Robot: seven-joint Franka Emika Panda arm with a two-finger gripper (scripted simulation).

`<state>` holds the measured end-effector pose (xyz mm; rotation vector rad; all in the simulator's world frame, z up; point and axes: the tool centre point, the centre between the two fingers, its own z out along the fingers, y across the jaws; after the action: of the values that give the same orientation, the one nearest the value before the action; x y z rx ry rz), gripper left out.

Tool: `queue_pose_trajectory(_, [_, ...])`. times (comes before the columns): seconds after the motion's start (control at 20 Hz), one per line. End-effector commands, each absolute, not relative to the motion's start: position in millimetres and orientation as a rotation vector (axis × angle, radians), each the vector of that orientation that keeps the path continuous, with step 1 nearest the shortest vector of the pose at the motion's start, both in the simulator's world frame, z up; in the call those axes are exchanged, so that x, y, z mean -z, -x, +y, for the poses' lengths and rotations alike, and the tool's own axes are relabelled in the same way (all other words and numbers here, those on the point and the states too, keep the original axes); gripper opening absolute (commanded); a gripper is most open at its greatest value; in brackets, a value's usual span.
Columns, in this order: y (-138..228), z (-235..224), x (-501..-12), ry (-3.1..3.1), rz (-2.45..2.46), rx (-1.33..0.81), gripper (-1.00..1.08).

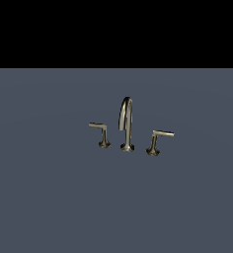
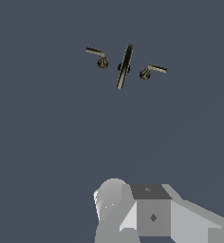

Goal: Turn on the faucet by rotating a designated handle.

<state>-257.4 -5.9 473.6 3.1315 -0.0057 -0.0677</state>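
A: Where is the designated handle (image 1: 101, 133) found?

B: It is seen on the exterior view's left of the arched spout (image 1: 126, 124), the brighter lever (image 1: 158, 140) on the spout's other side.

A: And the gripper (image 2: 147, 213)?

B: Only its body is shown in the wrist view, well apart from the faucet; the jaw opening cannot be told. The thin arm should be met near its free tip, then swept around its post.

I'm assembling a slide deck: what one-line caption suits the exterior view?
A small bronze-grey faucet stands on a flat grey surface, its arched spout between two lever handles; no robot arm is in frame.
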Motion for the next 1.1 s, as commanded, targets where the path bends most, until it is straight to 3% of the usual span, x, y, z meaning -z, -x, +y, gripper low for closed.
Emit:
queue_pose_trajectory(0.0, [257.4, -5.9, -473.6, -3.131, -0.006, 0.068, -1.0])
queue_pose_trajectory(1.05, [235.5, 36.9, -423.7, -3.111, -0.376, 0.063, -1.0])
